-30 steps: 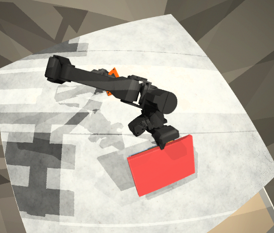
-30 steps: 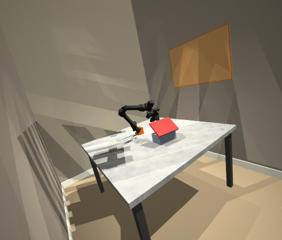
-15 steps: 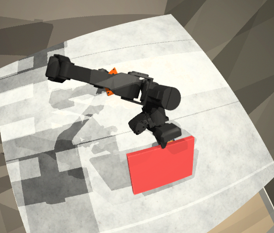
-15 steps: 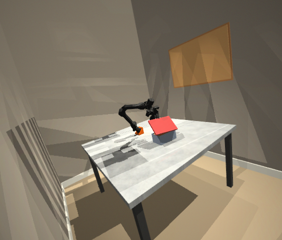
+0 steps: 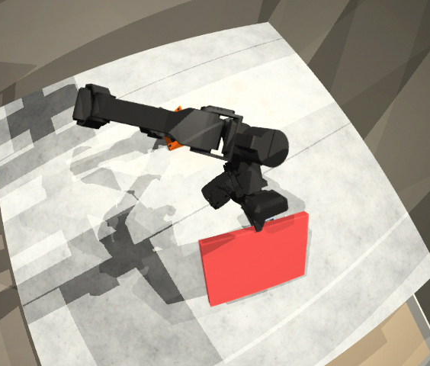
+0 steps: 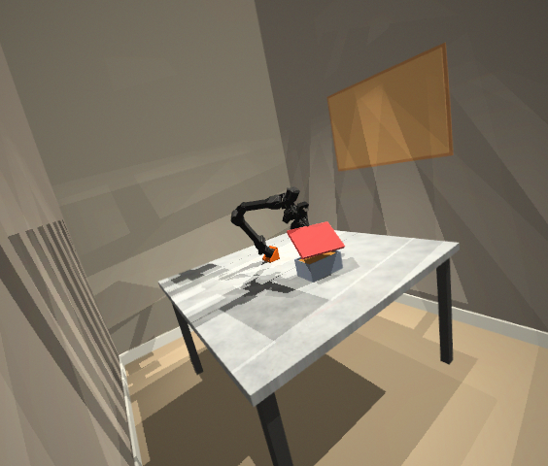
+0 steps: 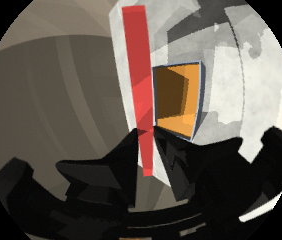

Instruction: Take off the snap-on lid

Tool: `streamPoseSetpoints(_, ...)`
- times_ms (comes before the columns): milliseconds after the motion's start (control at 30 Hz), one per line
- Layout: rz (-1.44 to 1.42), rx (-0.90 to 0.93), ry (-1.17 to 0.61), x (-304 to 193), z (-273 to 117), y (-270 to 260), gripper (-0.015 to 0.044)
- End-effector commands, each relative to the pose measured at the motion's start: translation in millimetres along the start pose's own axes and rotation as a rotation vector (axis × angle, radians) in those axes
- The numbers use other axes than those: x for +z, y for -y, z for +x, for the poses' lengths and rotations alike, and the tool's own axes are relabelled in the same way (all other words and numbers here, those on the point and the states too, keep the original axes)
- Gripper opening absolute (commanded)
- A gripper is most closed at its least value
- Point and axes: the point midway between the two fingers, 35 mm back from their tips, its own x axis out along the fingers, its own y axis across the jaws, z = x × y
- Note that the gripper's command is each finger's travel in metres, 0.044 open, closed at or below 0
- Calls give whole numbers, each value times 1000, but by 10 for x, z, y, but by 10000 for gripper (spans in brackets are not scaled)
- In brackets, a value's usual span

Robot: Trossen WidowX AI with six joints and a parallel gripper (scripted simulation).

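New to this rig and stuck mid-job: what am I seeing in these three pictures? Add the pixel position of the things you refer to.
The machine is one black jointed arm (image 5: 136,113) (image 6: 259,204), ending in a gripper (image 5: 260,220) (image 7: 145,130). The top picture looks down on the table (image 5: 349,197) (image 6: 364,301); the exterior one shows the room from the side; the wrist one looks out past the fingers. A blue-grey storage box (image 6: 317,271) (image 7: 200,100) with an orange inside stands on the table. The gripper is shut on one edge of the red lid (image 5: 255,261) (image 6: 316,239) (image 7: 137,60), which is held tilted over the box.

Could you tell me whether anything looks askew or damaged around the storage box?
The red lid is steeply tilted above the gray storage box, clamped at one edge by the gripper; mid-removal, that seems expected. No damage shows.
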Motion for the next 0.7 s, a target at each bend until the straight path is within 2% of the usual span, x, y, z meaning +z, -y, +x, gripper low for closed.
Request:
streamPoseSetpoints(0,4,3,4,43,4,13,0)
streamPoseSetpoints(667,2,3,5,443,-19,48,0)
